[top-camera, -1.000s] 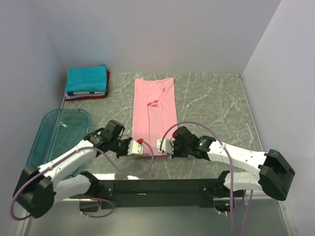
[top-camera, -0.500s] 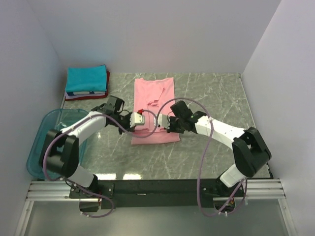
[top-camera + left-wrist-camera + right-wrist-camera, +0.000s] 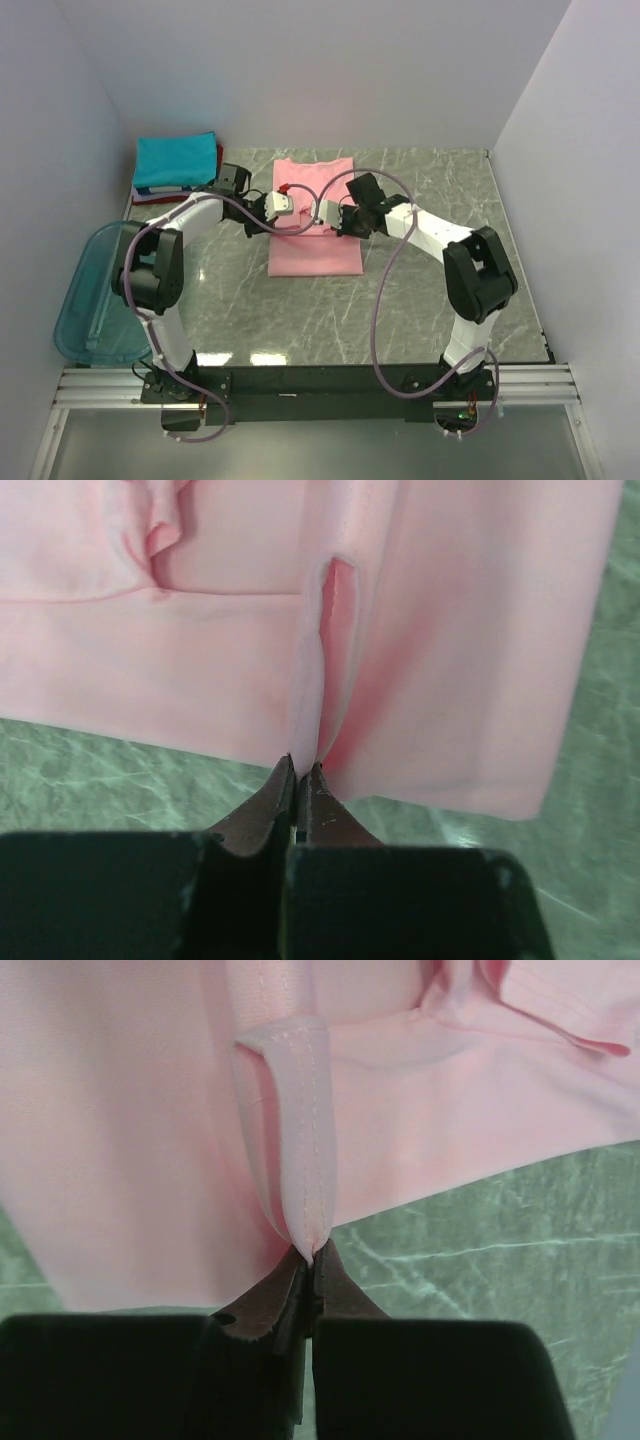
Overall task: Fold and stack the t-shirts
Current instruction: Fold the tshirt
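A light pink t-shirt lies in a long folded strip on the marble table, its near end doubled back toward the far end. My left gripper is shut on a pinch of the shirt's edge, seen at its tips. My right gripper is shut on a hemmed fold of the same shirt, pinched at its tips. Both grippers hover over the shirt's middle, close together. A folded teal t-shirt tops a stack with red and white edges at the far left.
A translucent blue plastic bin stands at the left edge of the table. White walls close in the back and both sides. Both arms reach far forward over the table.
Both grippers have carried the shirt's near end away from the table's front edge toward the far end, doubling the pink strip over itself. The arms have stretched out.
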Robot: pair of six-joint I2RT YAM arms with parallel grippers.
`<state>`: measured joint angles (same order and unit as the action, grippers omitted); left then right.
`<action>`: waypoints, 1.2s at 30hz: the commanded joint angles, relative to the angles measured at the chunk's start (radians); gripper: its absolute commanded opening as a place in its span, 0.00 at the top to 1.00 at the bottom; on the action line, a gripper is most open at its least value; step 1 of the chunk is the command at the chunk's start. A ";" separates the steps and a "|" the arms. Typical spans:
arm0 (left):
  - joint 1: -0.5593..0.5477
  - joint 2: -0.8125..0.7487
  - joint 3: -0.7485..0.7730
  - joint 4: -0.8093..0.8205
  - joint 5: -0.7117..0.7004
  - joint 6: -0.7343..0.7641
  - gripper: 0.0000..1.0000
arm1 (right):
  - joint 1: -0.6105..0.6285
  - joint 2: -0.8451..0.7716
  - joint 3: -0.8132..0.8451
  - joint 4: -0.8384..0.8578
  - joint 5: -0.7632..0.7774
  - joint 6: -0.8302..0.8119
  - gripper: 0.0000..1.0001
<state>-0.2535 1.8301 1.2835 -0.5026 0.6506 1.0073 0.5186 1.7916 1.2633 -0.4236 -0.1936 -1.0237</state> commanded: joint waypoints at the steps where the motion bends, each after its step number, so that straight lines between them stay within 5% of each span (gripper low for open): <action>1: 0.020 0.052 0.092 0.019 0.038 0.007 1.00 | -0.023 0.057 0.102 -0.012 -0.006 -0.032 1.00; 9: 0.034 0.138 0.175 0.042 0.023 -0.004 0.99 | -0.042 0.152 0.179 -0.003 0.000 -0.042 1.00; 11: 0.037 0.147 0.183 0.058 0.014 -0.019 0.88 | -0.040 0.158 0.177 0.037 0.029 -0.032 0.93; 12: 0.039 0.149 0.183 0.067 0.009 -0.027 0.80 | -0.042 0.157 0.177 0.057 0.042 -0.007 0.70; 13: 0.040 0.144 0.174 0.105 0.006 -0.041 0.65 | -0.043 0.155 0.180 0.068 0.052 0.002 0.64; 14: 0.040 0.132 0.169 0.117 -0.005 -0.064 0.60 | -0.049 0.150 0.183 0.084 0.063 0.013 0.59; 15: 0.042 0.126 0.168 0.128 -0.009 -0.073 0.55 | -0.054 0.135 0.189 0.085 0.063 0.036 0.44; 16: 0.048 0.117 0.160 0.145 -0.012 -0.093 0.46 | -0.058 0.127 0.205 0.079 0.062 0.045 0.43; 23: 0.091 -0.040 0.082 0.173 0.010 -0.182 0.39 | -0.078 0.008 0.213 -0.021 0.017 0.138 0.43; 28: 0.097 -0.178 -0.094 0.116 0.058 -0.162 0.47 | -0.084 -0.072 0.138 -0.119 -0.079 0.223 0.61; 36: 0.051 -0.334 -0.364 0.156 0.066 -0.062 0.49 | -0.023 -0.141 -0.059 -0.104 -0.099 0.211 0.68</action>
<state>-0.1768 1.5322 0.9936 -0.3725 0.6884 0.8864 0.4603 1.6817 1.2716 -0.5182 -0.2749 -0.8215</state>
